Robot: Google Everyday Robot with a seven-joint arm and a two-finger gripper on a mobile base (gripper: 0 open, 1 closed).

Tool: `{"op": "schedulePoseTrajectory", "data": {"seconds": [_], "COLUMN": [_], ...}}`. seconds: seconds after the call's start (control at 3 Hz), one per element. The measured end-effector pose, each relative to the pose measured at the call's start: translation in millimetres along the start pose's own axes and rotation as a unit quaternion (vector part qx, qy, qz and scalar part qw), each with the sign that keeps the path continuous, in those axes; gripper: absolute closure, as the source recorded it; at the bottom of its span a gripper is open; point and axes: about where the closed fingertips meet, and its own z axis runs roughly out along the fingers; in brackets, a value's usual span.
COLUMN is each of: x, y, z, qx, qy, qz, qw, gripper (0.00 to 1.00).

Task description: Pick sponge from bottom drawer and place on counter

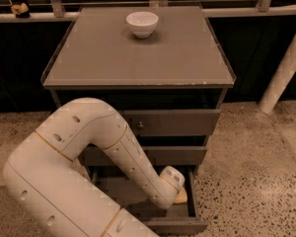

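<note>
The bottom drawer (180, 226) is pulled open below the two taller drawers. My white arm bends down from the left and reaches into it. The gripper (176, 191) is inside the drawer, near its right side. A small yellowish bit (181, 197) shows at the gripper's tip; I cannot tell whether it is the sponge or part of the gripper. No sponge shows clearly elsewhere; the arm hides most of the drawer's inside. The counter (138, 58) is the flat grey-brown top of the cabinet.
A white bowl (142, 23) stands at the back middle of the counter. The upper drawer (172, 122) and the middle drawer (182, 155) are shut. A white post (286, 63) leans at the right. Speckled floor (251, 181) surrounds the cabinet.
</note>
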Motion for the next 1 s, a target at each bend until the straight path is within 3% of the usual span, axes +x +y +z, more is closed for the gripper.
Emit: {"op": "schedulePoseTrajectory", "data": {"seconds": [0.33,0.67,1.0], "x": [68,66,52], "y": [-13,-12,-5], "z": [-36,-35,-30], "qx": [0.049,0.048,0.027], "qy": [0.026,0.025,0.027], "qz": [0.084,0.083,0.045], "qw": [0.9949,0.9951,0.9982], "gripper": [1.0,1.0,1.0]}}
